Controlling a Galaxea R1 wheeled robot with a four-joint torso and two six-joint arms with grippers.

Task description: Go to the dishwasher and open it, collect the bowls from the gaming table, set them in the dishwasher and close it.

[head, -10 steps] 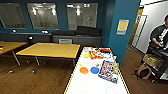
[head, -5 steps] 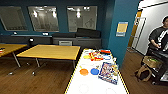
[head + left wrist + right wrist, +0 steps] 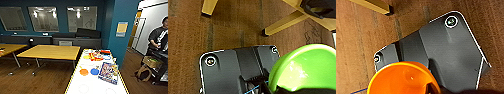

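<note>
Head view, left to right: 2 yellow tables (image 3: 51, 52) stand on the brown wood floor (image 3: 37, 77), in front of a dark blue wall (image 3: 62, 3) with 3 glass panes. Next comes the gaming table (image 3: 87, 86), long and white-topped, running away from the camera. On it sit an orange bowl (image 3: 84, 72) and, just beside it, a blue bowl (image 3: 94, 71), apart but close. Right of those lies a colourful game box (image 3: 108, 72), and more bright boxes (image 3: 97, 55) are piled at the far end. Printing on the boxes is too blurry to read. A yellow sign (image 3: 122, 28) hangs on the blue pillar, text unreadable too. Far right, a person (image 3: 158, 37) in a dark top stands by a rig near a doorway.

Left wrist view: a lime-green bowl (image 3: 308, 67) sits big and close right at the left gripper, above the wood floor and yellow table legs (image 3: 285, 23). Looks held, but I can't tell how the jaws stand.

Right wrist view: a second orange bowl (image 3: 402, 78) sits right at the right gripper, over the floor. Same deal, jaws can't be made out.
</note>
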